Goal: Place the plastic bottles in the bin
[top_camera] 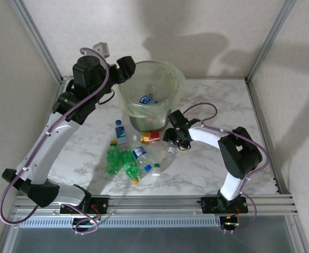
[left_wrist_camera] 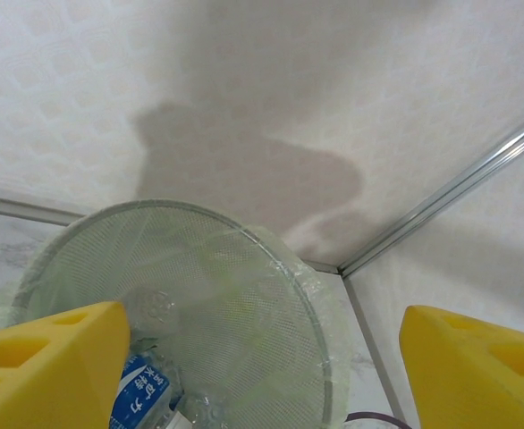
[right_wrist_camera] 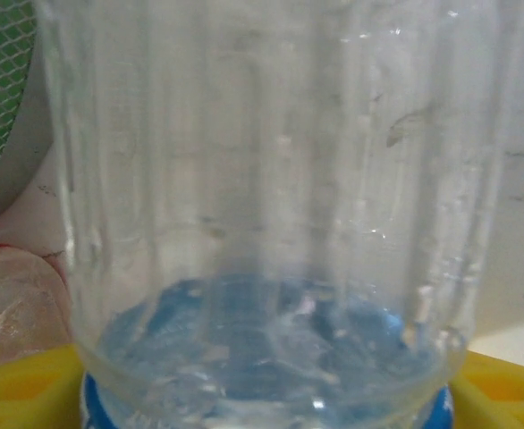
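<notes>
Marble table (top_camera: 212, 163) is strewn w/ plastic bottles (top_camera: 129, 158) by the bin (top_camera: 179, 84). Grab step: 1 clear bottle (right_wrist_camera: 262, 223) is flanked by right gripper (top_camera: 172, 141), clamp can't be confirmed; left gripper (left_wrist_camera: 262, 313) hangs jaws-apart over bin. Squeeze + lift over rim needed next.

A white marble-patterned table (top_camera: 199, 168) sits inside pale walls (top_camera: 207, 26) with aluminium corner posts (top_camera: 37, 39).

Glossy clear plastic bottle (right_wrist_camera: 271, 179); translucent liner (top_camera: 176, 84) over mesh metal bin (top_camera: 141, 122); smooth marbled table (top_camera: 212, 163).
</notes>
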Controlling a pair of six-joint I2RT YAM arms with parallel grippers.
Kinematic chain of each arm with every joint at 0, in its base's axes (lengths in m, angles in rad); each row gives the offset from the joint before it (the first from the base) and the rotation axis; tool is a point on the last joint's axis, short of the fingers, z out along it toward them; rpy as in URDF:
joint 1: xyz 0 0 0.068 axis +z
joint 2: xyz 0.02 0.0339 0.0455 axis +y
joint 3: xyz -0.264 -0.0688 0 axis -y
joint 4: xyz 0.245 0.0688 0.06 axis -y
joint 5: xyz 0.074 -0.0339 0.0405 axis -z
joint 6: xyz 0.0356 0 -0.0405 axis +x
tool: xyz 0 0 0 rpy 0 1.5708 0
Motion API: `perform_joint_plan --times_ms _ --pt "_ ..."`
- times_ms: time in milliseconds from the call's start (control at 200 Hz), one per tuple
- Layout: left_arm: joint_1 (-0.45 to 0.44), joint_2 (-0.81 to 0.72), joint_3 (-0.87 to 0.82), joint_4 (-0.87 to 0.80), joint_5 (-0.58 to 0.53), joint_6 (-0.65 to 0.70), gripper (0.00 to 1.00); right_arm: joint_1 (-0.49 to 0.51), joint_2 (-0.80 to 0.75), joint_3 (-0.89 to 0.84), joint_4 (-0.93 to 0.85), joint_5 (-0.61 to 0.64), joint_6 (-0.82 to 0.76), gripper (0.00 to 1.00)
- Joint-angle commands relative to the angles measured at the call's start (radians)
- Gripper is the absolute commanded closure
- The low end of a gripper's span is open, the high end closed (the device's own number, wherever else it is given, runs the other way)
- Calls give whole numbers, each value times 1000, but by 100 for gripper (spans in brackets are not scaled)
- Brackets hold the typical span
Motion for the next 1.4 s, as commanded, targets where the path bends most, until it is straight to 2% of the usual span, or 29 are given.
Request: perform_joint_plan --times_ms 0,446,696,926,1157,1397 --pt "11 -24 -19 28 11 -13 21 7 7 -3 -16 42 -6 31" --pt "17 -29 -35 41 29 -27 20 7 -177 -88 -50 113 -7 39" --pt "31 -11 -24 42 60 -53 19 7 -402 -95 -145 212 -17 40" --pt "39 42 23 48 155 -81 19 7 -594 -11 -176 266 -108 40" --pt "41 109 83 49 326 -84 18 8 -665 111 -144 210 -244 40" --pt "41 145 102 22 423 -70 18 7 -719 138 -59 99 -305 40"
